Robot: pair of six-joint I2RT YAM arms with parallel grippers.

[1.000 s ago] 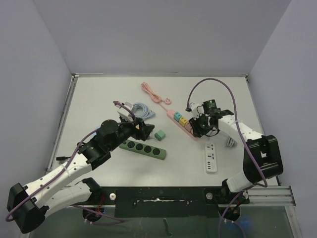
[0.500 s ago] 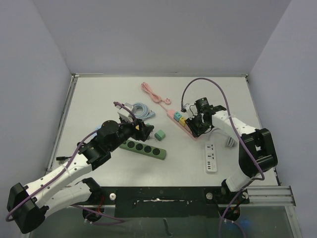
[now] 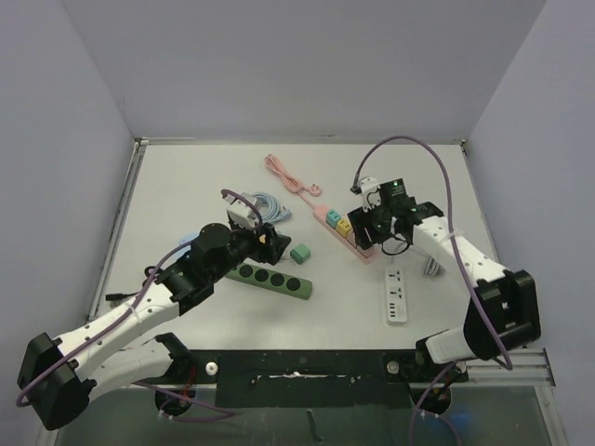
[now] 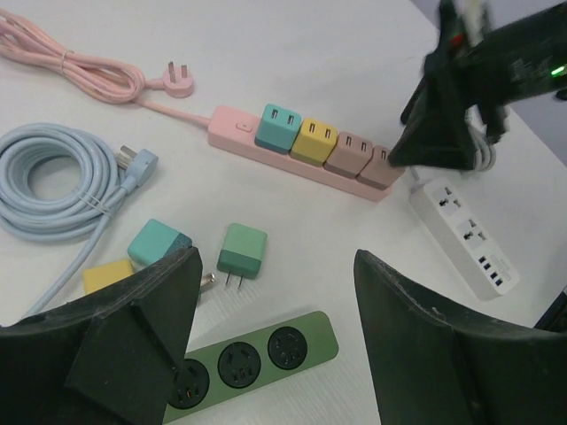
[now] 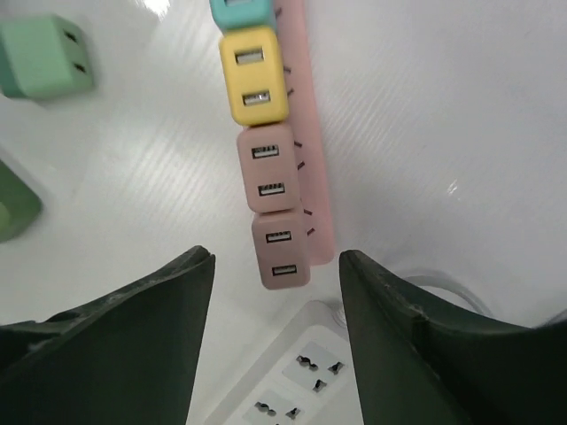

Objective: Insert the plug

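Observation:
A pink power strip [image 3: 327, 220] lies mid-table with a teal plug [image 4: 278, 126], a yellow plug [image 4: 314, 141] and two pink plugs seated in a row. My right gripper [image 5: 276, 257] hangs open over the end pink plug [image 5: 280, 248], its fingers apart from the plug on either side. My left gripper [image 4: 276, 266] is open and empty above the end of a green power strip [image 4: 266, 354]. A loose green plug [image 4: 243, 251] lies on its side on the table just beyond it, beside a loose teal plug [image 4: 152, 243].
A white power strip [image 3: 397, 297] lies near the pink strip's end, right under my right gripper [image 3: 372, 228]. A coiled blue cable [image 3: 263, 205] and the strip's pink cable [image 3: 288, 175] lie farther back. A small yellow piece [image 4: 108, 274] sits beside the teal plug.
My right gripper has gone from shut to open, letting go of the end pink plug, and has risen slightly. My left arm has barely shifted.

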